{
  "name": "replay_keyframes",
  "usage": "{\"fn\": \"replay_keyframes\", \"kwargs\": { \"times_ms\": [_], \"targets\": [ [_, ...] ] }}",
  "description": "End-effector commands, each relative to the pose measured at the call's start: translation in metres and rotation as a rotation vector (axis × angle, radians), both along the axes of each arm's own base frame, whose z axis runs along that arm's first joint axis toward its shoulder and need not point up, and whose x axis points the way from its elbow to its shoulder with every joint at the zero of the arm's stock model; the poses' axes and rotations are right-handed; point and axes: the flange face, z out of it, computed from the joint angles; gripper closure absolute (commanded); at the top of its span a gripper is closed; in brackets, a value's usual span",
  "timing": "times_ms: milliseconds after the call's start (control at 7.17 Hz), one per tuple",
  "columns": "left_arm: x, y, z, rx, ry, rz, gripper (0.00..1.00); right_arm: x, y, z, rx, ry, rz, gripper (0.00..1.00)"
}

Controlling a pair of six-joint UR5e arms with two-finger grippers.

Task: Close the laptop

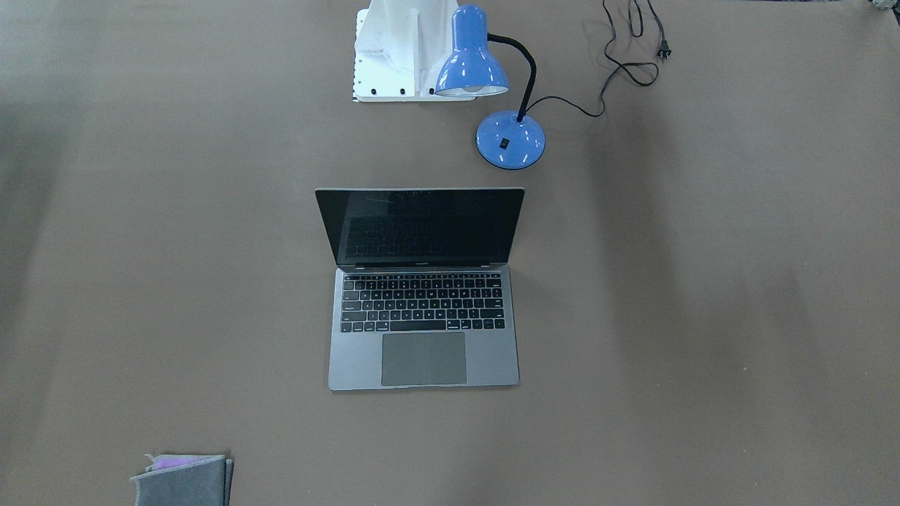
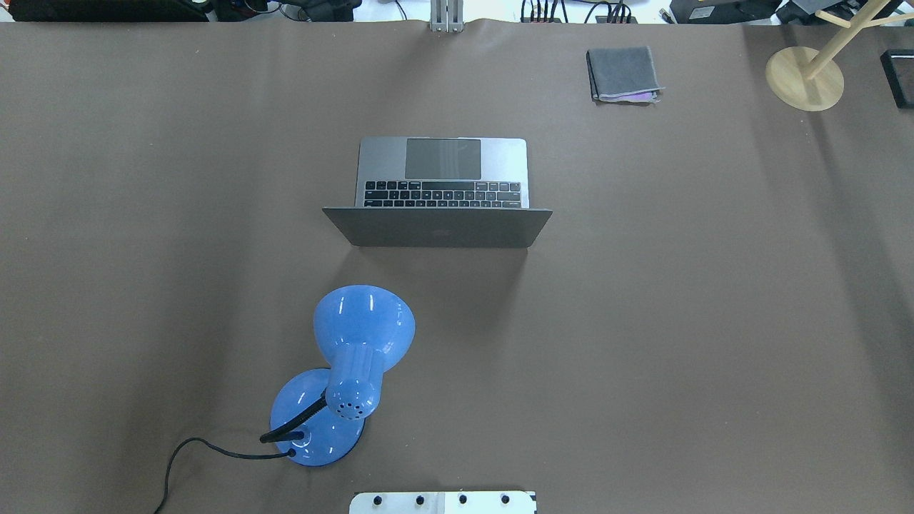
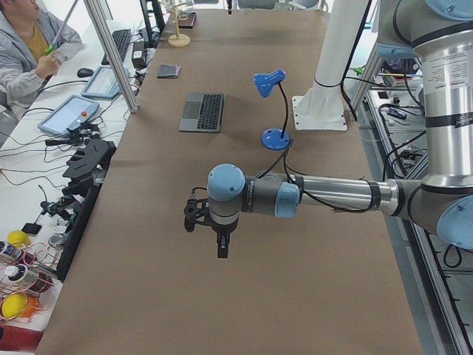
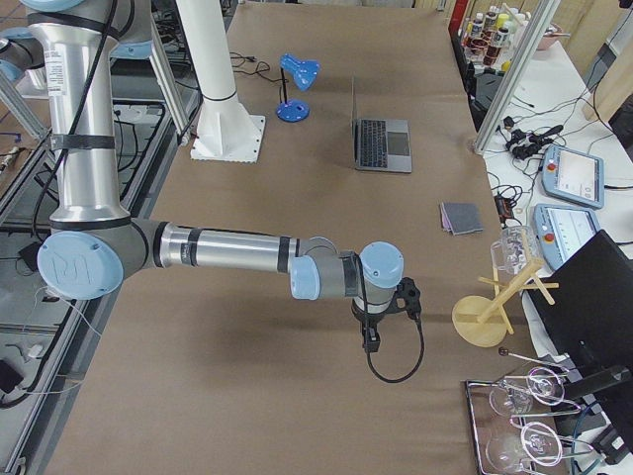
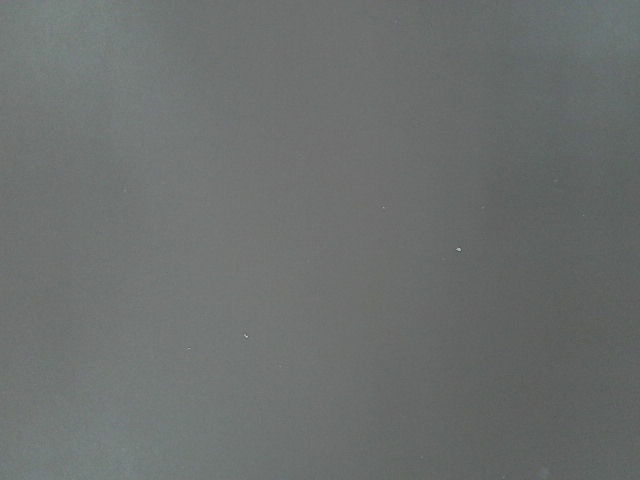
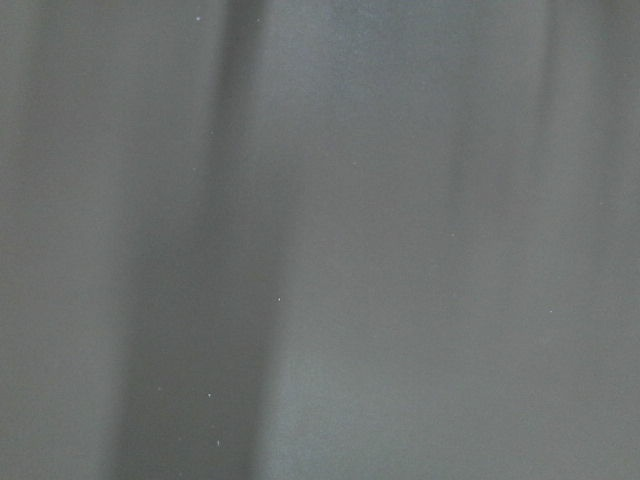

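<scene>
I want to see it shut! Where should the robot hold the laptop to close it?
Probably the top edge of the laptop lid, mid-width, coming from above on the robot's side. The lid stands nearly upright, back facing the robot, and that edge lies farthest from the hinge.

A blue lamp (image 2: pixel 350 371) stands near the robot-side edge of the bench (image 2: pixel 678 321), its black cord (image 1: pixel 619 67) loose beside it. A folded grey cloth (image 2: pixel 623 74) lies by the far edge; a wooden stand (image 2: pixel 805 78) occupies the far right corner.

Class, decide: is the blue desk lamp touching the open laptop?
Apart. The overhead exterior view shows bare table between the blue desk lamp and the laptop.
</scene>
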Motion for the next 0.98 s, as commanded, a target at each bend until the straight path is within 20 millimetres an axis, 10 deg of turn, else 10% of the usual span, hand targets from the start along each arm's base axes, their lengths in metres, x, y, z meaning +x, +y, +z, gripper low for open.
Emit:
{"fn": "replay_keyframes", "kwargs": {
  "times_ms": [0, 837],
  "targets": [
    [0.001, -0.007, -0.005, 0.006, -0.001, -0.001, 0.02, 0.000, 0.003, 0.005, -0.009, -0.002, -0.002, 0.00],
    [-0.001, -0.002, 0.004, -0.026, 0.003, -0.028, 0.02, -0.003, 0.001, -0.010, 0.009, -0.051, 0.001, 0.00]
  ]
}}
